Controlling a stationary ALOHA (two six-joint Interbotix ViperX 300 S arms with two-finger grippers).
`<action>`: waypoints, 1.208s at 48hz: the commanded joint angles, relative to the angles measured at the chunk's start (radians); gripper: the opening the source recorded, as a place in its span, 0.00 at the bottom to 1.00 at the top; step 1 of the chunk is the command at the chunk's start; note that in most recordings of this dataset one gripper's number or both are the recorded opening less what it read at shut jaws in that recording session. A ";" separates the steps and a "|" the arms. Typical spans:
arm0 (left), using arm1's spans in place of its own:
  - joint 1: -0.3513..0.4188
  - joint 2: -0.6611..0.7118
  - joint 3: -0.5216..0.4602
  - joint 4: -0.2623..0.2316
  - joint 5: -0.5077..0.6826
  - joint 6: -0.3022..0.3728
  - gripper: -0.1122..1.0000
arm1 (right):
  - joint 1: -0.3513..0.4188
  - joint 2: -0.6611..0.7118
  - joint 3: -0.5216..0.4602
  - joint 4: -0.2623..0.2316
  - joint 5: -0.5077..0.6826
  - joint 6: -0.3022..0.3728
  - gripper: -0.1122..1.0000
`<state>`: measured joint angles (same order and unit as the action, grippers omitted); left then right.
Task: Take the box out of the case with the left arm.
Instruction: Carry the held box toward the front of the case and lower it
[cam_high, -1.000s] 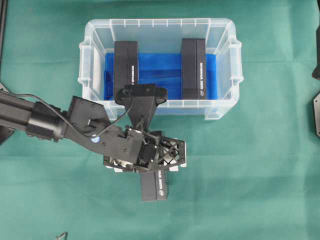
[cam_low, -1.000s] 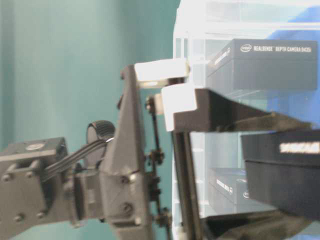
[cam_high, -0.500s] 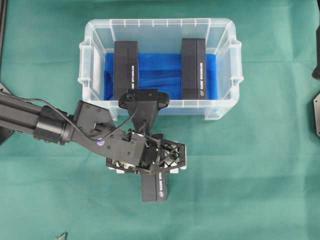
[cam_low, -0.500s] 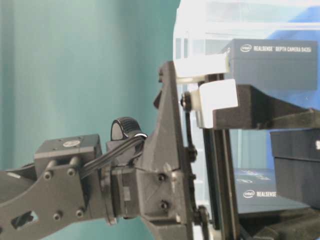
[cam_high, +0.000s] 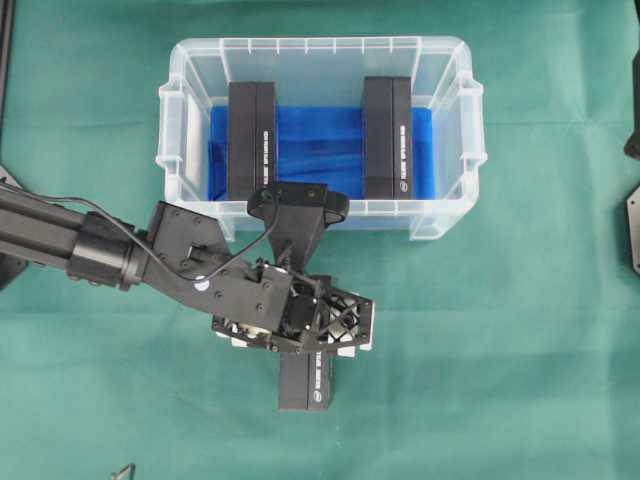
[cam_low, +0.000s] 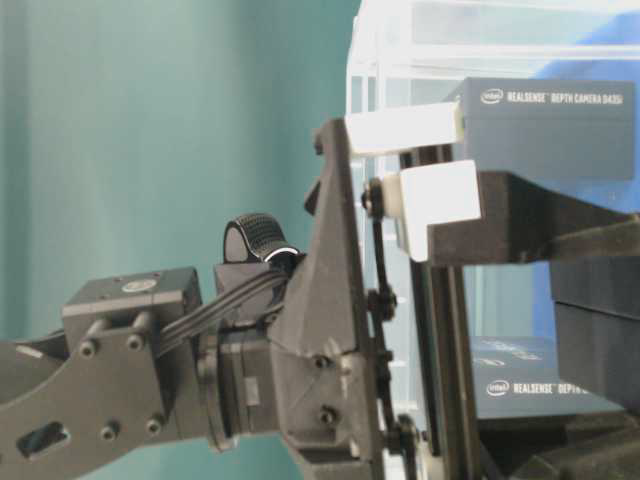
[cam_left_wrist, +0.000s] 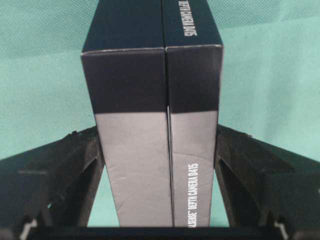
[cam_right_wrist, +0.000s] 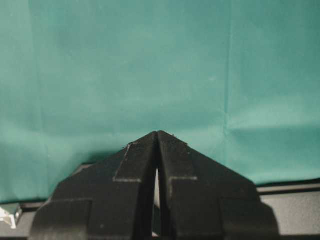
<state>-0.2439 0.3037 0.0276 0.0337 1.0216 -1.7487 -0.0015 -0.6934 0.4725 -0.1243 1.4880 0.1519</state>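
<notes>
Covering the whole scene, the green surface carries everything, and the case serves as the landmark near its far edge. The case is a clear tub with a rimmed edge and a blue lining, and two dark boxes still lie inside it, one toward each end, well apart.

The left arm reaches in from the side and ends just in front of the case's near wall, outside it. That placement suits the task: the load is already clear of the tub.

The left pincer grips the box on its two long sides; in the wrist view a finger presses each flank. The grip looks square and centred, which probably keeps the box from twisting. The box sticks out away from the case, low over the surface; whether it touches the cloth I cannot tell.

The box is long, narrow and dark, with a seam down its top face, a paler band across it and small white lettering along one edge.

The right pincer is closed on nothing, above bare cloth away from the case.
</notes>
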 joint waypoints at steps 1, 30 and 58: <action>0.003 -0.025 -0.023 -0.002 -0.003 -0.008 0.66 | 0.000 -0.002 -0.015 -0.002 -0.002 0.002 0.11; 0.005 -0.052 -0.014 0.000 0.014 -0.069 0.89 | 0.000 -0.002 -0.017 -0.002 -0.002 0.002 0.11; 0.023 -0.135 -0.158 0.005 0.212 -0.015 0.89 | 0.000 -0.002 -0.017 -0.002 -0.002 0.000 0.11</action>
<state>-0.2332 0.2240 -0.0767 0.0337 1.1919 -1.7763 -0.0015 -0.6949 0.4725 -0.1243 1.4880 0.1519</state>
